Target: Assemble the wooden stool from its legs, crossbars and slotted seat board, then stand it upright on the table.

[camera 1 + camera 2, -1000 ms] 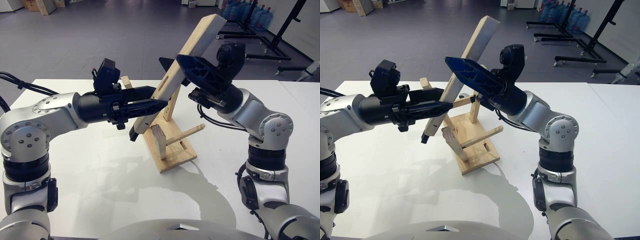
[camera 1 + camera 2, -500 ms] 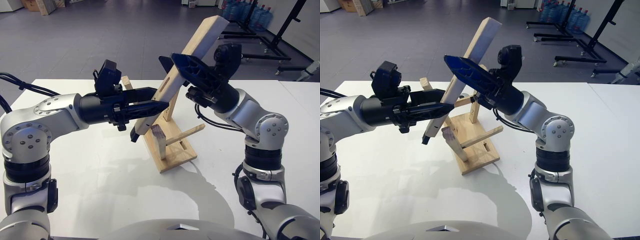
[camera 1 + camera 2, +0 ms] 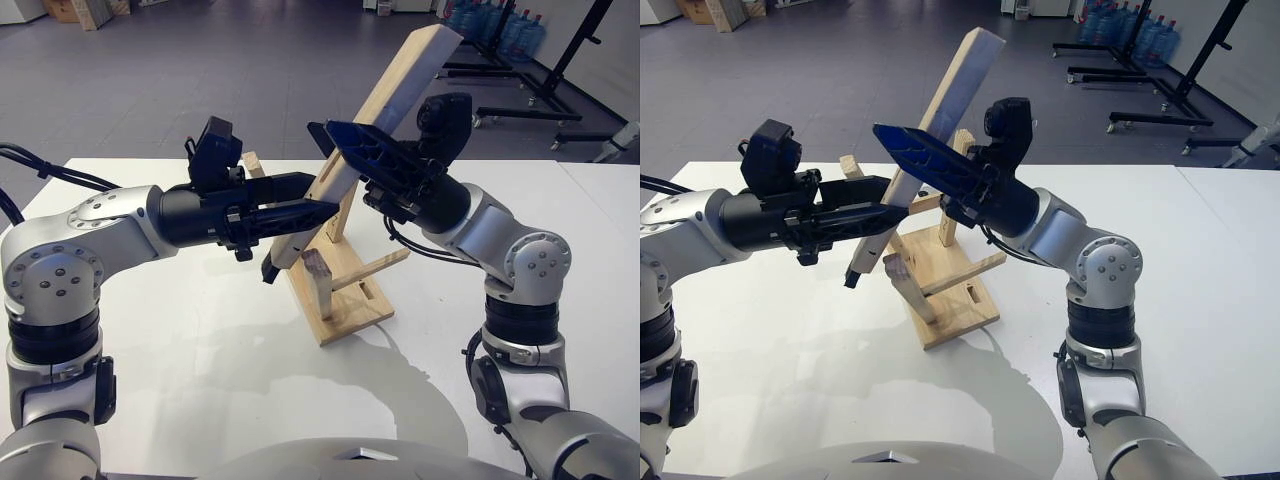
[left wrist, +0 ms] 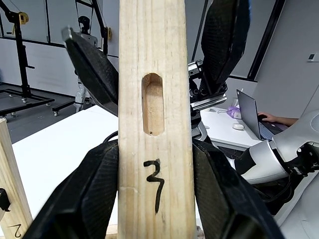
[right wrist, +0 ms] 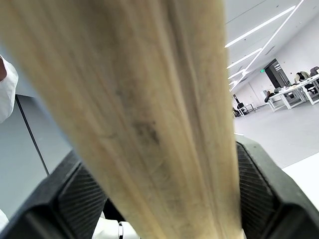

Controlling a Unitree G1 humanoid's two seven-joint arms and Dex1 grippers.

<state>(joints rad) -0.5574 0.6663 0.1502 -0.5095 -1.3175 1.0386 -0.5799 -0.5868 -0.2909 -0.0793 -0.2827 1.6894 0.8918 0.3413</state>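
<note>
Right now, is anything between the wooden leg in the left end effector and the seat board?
Nothing visible blocks the long slotted wooden leg, clamped low in the left end effector. A short upright wooden leg already on the flat wooden seat board stands close beside its lower end.

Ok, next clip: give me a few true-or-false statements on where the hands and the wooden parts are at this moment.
1. The left hand clamps a slotted wooden piece marked with a 3. True.
2. A seat board with a short leg and a crossbar sticking out of it lies on the white table. True.
3. The slotted wooden piece lies flat on the table. False: it is held tilted in the air, above the seat board.
4. Only one hand touches the slotted wooden piece. False: the right hand also grips it, higher up than the left hand.
</note>
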